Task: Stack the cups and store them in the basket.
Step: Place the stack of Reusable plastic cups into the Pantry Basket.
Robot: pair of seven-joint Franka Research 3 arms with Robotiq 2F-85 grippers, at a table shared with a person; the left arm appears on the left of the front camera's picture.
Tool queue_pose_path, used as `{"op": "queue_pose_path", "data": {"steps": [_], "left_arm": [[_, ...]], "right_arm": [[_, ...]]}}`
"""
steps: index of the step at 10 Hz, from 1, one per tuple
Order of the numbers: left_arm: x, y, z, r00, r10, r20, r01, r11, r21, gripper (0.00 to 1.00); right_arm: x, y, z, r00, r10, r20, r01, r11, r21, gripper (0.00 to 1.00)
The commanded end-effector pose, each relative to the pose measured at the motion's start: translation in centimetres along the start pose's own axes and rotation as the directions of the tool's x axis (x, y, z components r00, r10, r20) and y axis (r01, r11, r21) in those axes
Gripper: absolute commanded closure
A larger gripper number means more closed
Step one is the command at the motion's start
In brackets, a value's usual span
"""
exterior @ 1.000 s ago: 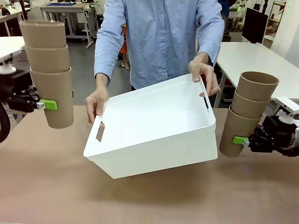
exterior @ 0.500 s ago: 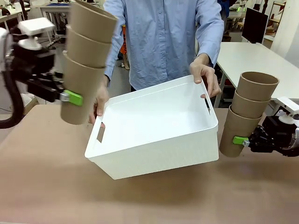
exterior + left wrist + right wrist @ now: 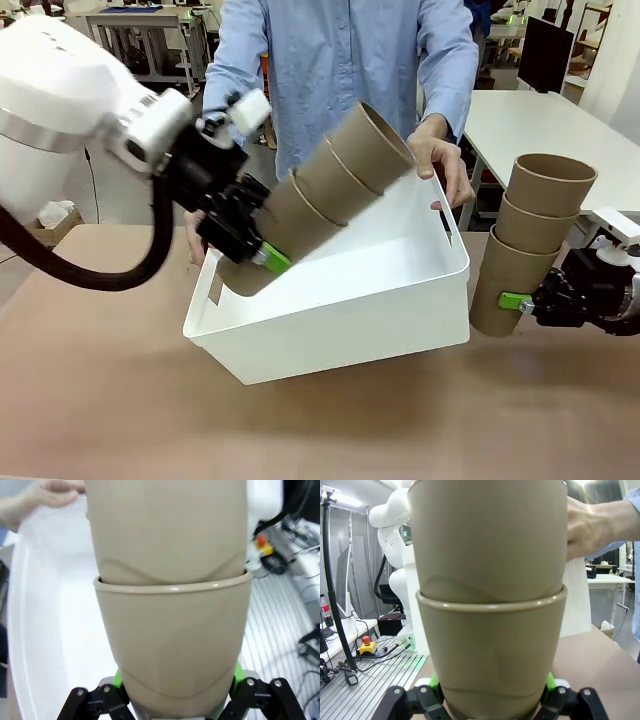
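A stack of three tan cups [image 3: 325, 192] lies tilted over the white basket [image 3: 340, 325], mouths pointing up and to the right. My left gripper [image 3: 258, 258] is shut on the bottom cup, above the basket's left end. In the left wrist view the same stack [image 3: 172, 610] rises from my gripper [image 3: 175, 697], with the basket's inside [image 3: 45, 630] behind it. At the right, a second stack of three cups [image 3: 535, 235] stands upright beside the basket, my right gripper [image 3: 520, 302] shut on its lowest cup. That stack [image 3: 490, 605] stands close before my right gripper [image 3: 490, 695] in the right wrist view.
A person across the table holds the basket tipped toward me, one hand [image 3: 442, 160] on its far right rim, the other partly hidden behind my left arm. Brown tabletop [image 3: 320, 430] lies in front of the basket. The hand [image 3: 590, 525] and basket wall [image 3: 577, 600] are close to the right stack.
My left arm has swung right from the table's left side and tipped its stack from upright to slanting over the basket. The right arm and its stack have not moved.
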State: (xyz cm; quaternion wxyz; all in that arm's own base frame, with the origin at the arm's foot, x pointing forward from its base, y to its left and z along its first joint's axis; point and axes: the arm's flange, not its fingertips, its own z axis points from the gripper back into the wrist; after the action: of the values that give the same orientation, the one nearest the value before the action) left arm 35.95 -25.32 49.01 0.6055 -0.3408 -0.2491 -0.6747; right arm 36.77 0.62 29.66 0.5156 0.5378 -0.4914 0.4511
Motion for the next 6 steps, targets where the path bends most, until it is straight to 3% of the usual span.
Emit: {"op": "queue_pose_path", "data": {"steps": [1,6], "left_arm": [[0.5,2.6,-1.9,0.995,0.035,-0.092,-0.033,0.999,0.028,0.16],[-1.5,4.7,-6.2,0.977,0.081,-0.197,-0.068,0.995,0.070,0.16]], "right_arm": [[0.5,0.0,-0.1,1.000,0.007,0.002,-0.007,1.000,0.003,0.16],[0.5,0.0,-0.1,1.000,0.007,0.002,-0.007,1.000,0.003,0.16]]}}
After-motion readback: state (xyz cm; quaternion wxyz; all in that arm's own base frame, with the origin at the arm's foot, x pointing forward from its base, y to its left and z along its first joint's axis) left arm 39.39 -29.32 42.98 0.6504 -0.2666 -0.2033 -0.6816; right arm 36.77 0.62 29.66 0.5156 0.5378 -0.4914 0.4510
